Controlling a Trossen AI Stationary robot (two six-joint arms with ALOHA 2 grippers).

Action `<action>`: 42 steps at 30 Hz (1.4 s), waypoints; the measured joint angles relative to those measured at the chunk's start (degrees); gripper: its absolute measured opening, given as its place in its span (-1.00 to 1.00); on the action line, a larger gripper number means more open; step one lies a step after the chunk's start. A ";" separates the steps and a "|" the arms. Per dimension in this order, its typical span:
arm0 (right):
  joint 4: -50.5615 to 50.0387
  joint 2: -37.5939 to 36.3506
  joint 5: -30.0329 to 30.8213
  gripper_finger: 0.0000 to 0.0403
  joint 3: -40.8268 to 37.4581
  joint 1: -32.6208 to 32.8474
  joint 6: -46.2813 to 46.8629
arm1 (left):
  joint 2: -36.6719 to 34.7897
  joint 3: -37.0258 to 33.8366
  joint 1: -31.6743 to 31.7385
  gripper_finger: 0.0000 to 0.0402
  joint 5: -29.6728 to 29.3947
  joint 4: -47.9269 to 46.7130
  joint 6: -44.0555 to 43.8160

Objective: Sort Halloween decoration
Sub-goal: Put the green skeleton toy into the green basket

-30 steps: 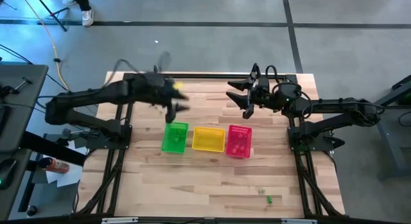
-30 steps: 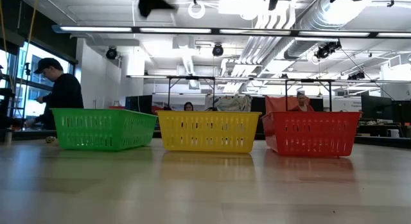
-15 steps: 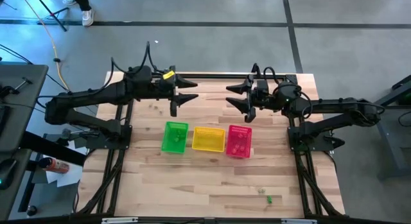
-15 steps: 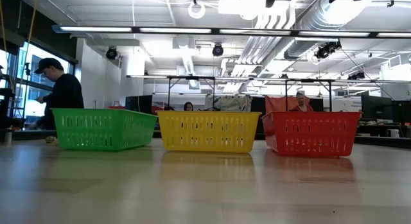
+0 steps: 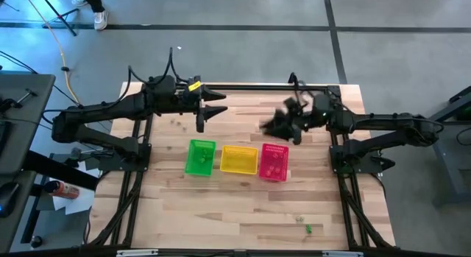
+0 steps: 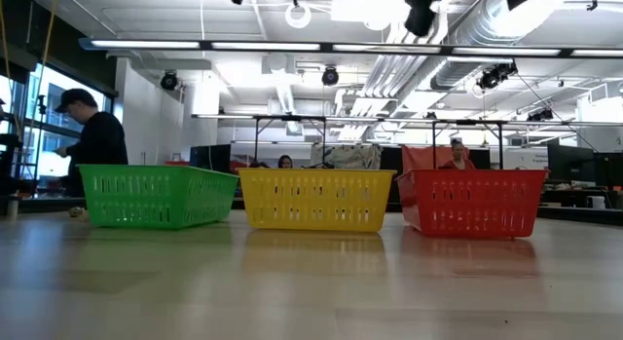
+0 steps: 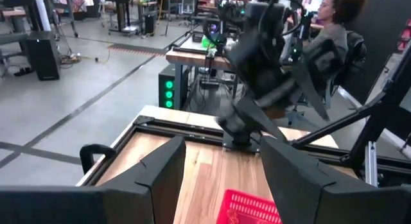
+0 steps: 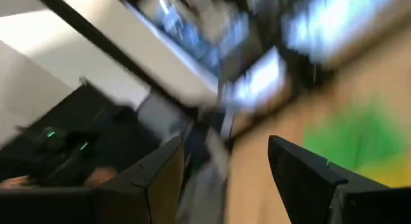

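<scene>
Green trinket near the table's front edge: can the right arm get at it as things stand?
Probably yes. The green trinket lies alone on bare wood on the right arm's side, in front of the pink basket. The right hand is open, empty, raised behind the baskets. Whether it reaches that far is uncertain.

A: Where did each camera sit?
B: High looked straight down over the table (image 5: pixel 243 205); low sat level at its near edge. Both showed three baskets (image 6: pixel 316 199). Wrist cameras faced forward.
</scene>
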 joint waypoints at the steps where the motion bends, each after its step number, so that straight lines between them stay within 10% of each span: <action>1: -4.28 -0.23 -1.28 0.09 0.00 1.27 4.10 | -0.01 0.00 0.00 -0.04 0.00 -0.30 0.03; 10: -39.11 -0.05 -4.83 0.09 0.00 25.92 32.43 | -0.01 0.00 0.04 -0.04 -0.12 -0.55 1.56; 20: -43.27 7.18 5.63 0.09 -0.13 52.78 72.33 | -0.01 0.00 0.09 -0.04 -0.17 -1.83 0.65; 42: -40.95 38.64 -1.33 0.09 7.75 53.89 71.24 | -0.01 0.02 0.09 -0.04 -0.20 -3.28 -1.42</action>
